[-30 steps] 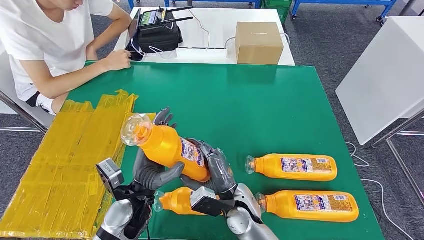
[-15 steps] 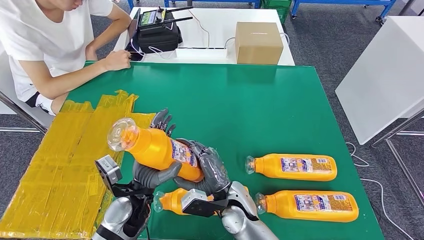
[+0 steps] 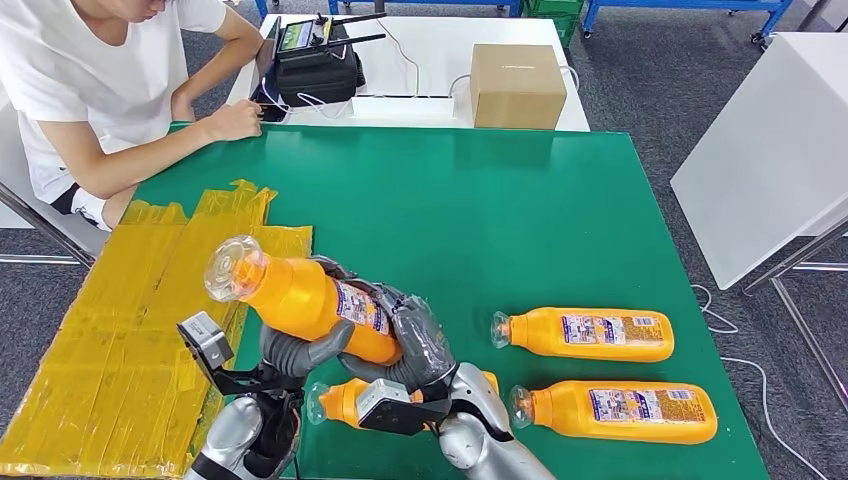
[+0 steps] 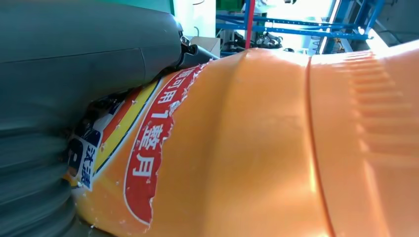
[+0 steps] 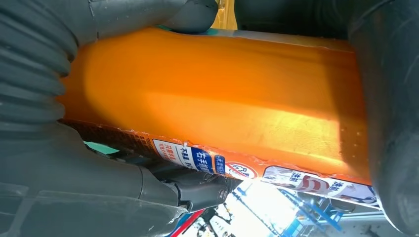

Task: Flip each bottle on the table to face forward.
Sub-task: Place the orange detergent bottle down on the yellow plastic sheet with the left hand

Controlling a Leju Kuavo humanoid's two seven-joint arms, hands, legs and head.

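Observation:
An orange bottle (image 3: pixel 300 300) with a clear cap is lifted off the green table (image 3: pixel 480 200), cap pointing up and to the left. My left hand (image 3: pixel 300 350) grips it from underneath and my right hand (image 3: pixel 420 340) wraps its lower body. Up close, the wrist views show its orange body (image 4: pixel 276 148) with a torn red label and its side (image 5: pixel 217 103) between my fingers. A second orange bottle (image 3: pixel 345 402) lies on the table under my hands, partly hidden. Two more bottles (image 3: pixel 590 334) (image 3: pixel 620 412) lie at the right, labels up, caps to the left.
Yellow sheeting (image 3: pixel 130 320) covers the table's left part. A person (image 3: pixel 100 90) sits at the far left corner with a hand on the table edge. A cardboard box (image 3: pixel 517 85) and a black device (image 3: pixel 315 65) stand on the white table behind.
The held bottle has moved left and slightly lower, and both hands shifted left with it. The bottles on the table have not moved.

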